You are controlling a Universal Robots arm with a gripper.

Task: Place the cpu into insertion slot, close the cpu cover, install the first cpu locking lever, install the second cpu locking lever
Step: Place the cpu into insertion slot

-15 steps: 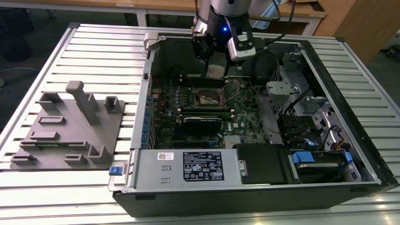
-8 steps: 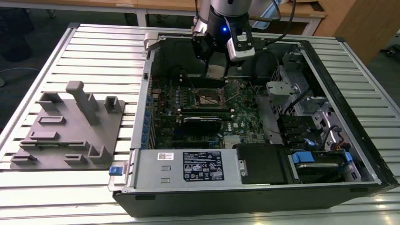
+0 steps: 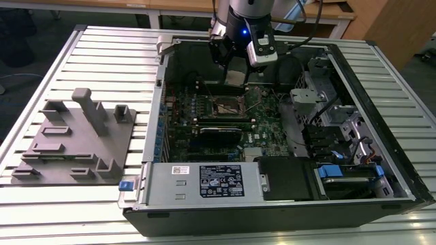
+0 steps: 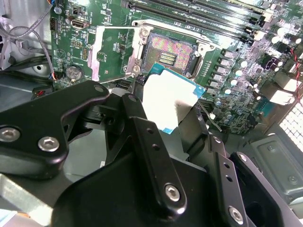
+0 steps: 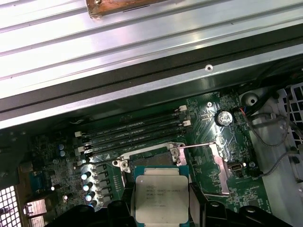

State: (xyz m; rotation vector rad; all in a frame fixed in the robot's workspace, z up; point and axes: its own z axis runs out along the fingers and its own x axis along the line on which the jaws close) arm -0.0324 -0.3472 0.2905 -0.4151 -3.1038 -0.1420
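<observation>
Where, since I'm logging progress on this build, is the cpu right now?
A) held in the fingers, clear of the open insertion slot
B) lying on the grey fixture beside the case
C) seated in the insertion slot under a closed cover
A: in both wrist views the cpu is clamped between the fingers, while the insertion slot lies bare with the cpu cover swung open beside it.

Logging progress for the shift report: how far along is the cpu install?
Done: only the pickup. In hand: the tool grips the cpu above the board, short of the insertion slot, whose centre lies bare. Left: seating it, closing the cpu cover, which lies flipped open beside the slot, and both levers.
</observation>
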